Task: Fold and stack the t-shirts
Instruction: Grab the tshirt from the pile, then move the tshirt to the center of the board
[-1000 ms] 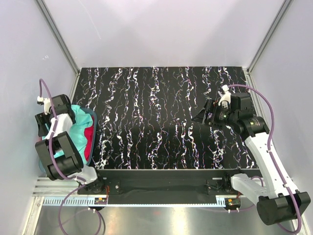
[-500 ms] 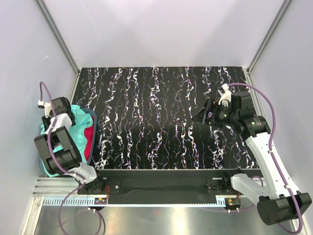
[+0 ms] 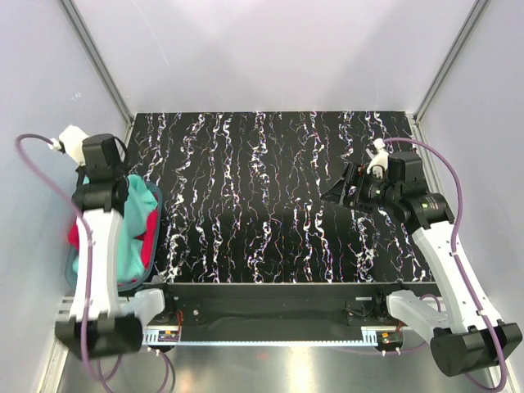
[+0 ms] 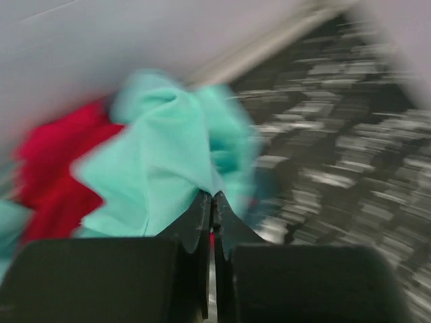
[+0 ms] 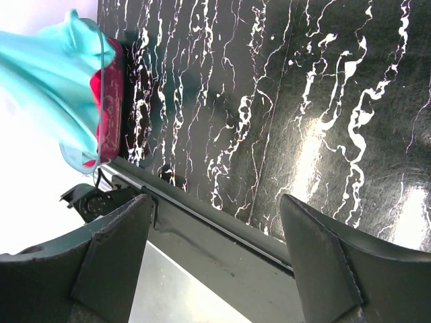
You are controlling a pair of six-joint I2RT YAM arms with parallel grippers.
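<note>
The mint-teal t-shirt (image 3: 141, 214) is bunched in the tub at the table's left edge, with the red t-shirt (image 3: 151, 247) under it. In the left wrist view my left gripper (image 4: 213, 196) is shut on a fold of the teal t-shirt (image 4: 168, 151), and the cloth rises in a peak from the jaws. The red t-shirt (image 4: 50, 178) shows to its left. From above, my left gripper (image 3: 121, 182) sits over the tub's far end. My right gripper (image 3: 342, 190) hangs open over the right of the table, holding nothing.
The translucent blue-grey tub (image 3: 123, 283) stands off the left edge of the black marbled table (image 3: 262, 172). Pale walls and metal posts close in the back and both sides. In the right wrist view the tub (image 5: 101, 145) and teal cloth (image 5: 50, 64) lie far left.
My left gripper has closed on the teal t-shirt, and the left arm has straightened and risen toward the back, drawing the cloth up. The right arm has hardly moved.
</note>
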